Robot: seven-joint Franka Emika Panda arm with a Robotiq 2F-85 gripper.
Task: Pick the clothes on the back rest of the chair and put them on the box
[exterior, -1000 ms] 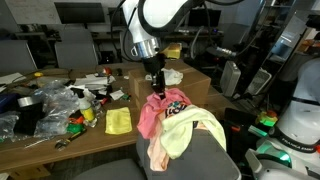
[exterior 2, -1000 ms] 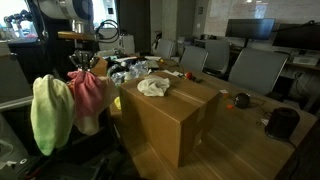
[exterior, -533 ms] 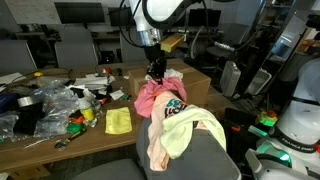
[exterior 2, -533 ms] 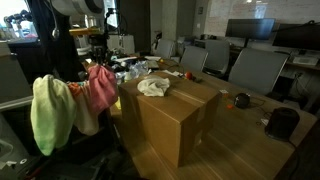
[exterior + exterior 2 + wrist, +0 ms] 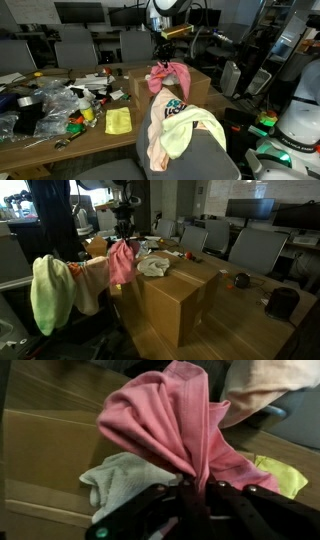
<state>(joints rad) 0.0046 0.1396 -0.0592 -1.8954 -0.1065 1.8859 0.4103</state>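
Note:
My gripper [image 5: 158, 58] [image 5: 122, 232] [image 5: 196, 492] is shut on a pink cloth [image 5: 172, 78] [image 5: 121, 262] [image 5: 160, 420] and holds it in the air at the near edge of the cardboard box [image 5: 198, 82] [image 5: 172, 298]. A whitish cloth [image 5: 153, 267] [image 5: 115, 477] lies on the box top. More clothes stay on the chair back rest [image 5: 200, 158]: a yellow-green one [image 5: 185, 130] [image 5: 44, 292] and a peach one [image 5: 157, 145] [image 5: 90, 280]. In the wrist view the box top [image 5: 50, 445] lies below the hanging cloth.
A cluttered wooden table [image 5: 60, 130] with a yellow cloth [image 5: 118, 121], plastic bags [image 5: 45, 105] and small items stands under the box. Office chairs [image 5: 255, 250] stand behind. A white machine [image 5: 297, 120] is at one side.
My gripper has lifted the pink cloth off the chair back rest and carried it up and over toward the box. The other clothes stayed on the chair.

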